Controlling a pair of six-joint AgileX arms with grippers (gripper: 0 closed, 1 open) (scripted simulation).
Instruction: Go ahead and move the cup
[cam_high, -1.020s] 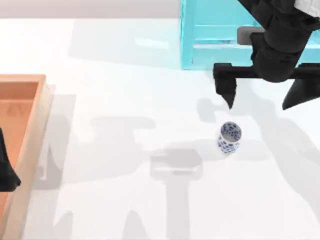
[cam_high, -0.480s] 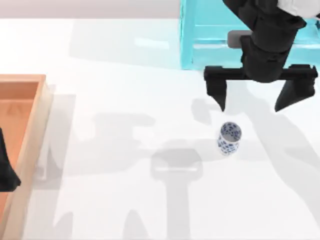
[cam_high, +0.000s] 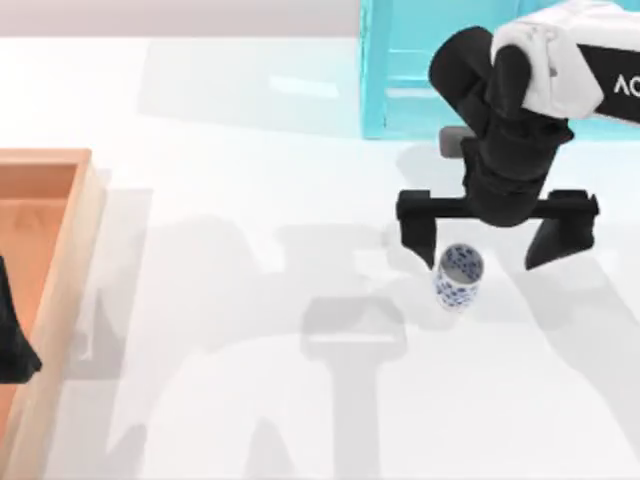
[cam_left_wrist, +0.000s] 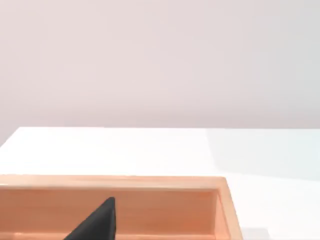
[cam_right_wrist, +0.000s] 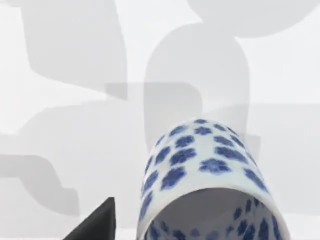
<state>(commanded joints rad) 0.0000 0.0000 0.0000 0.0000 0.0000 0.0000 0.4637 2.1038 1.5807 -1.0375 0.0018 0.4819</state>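
A: The cup (cam_high: 459, 276) stands up straight on the white surface (cam_high: 250, 200), over on the right side when you look from above. It is white with dark blue flowers, and its open top faces up.

B: Where is the right gripper (cam_high: 488, 240)?

A: It is right over the cup. Its two black fingers (cam_high: 417, 236) are spread wide apart and hold nothing. One finger tip is just beside the cup's left edge. The other finger is well off to the right of the cup.

B: What else is up there?

A: A light blue box (cam_high: 400, 80) sits at the far edge, behind the right arm. A wooden tray (cam_high: 70, 250) is at the left edge. The left gripper (cam_high: 15, 345) is a dark shape over that tray, and I cannot tell if its fingers are spread or closed.

B: What does the left wrist camera see?

A: It sees the wooden tray's rim (cam_left_wrist: 150, 182) and the white surface behind it. One black finger tip (cam_left_wrist: 97, 222) pokes in low down, over the tray.

B: And the right wrist camera?

A: The cup (cam_right_wrist: 210, 165) is very near and looks big. You can see its blue flowers and its pale inside. One black finger tip (cam_right_wrist: 97, 222) is beside it, not touching. Grey shadows lie on the surface (cam_right_wrist: 60, 125) around it.
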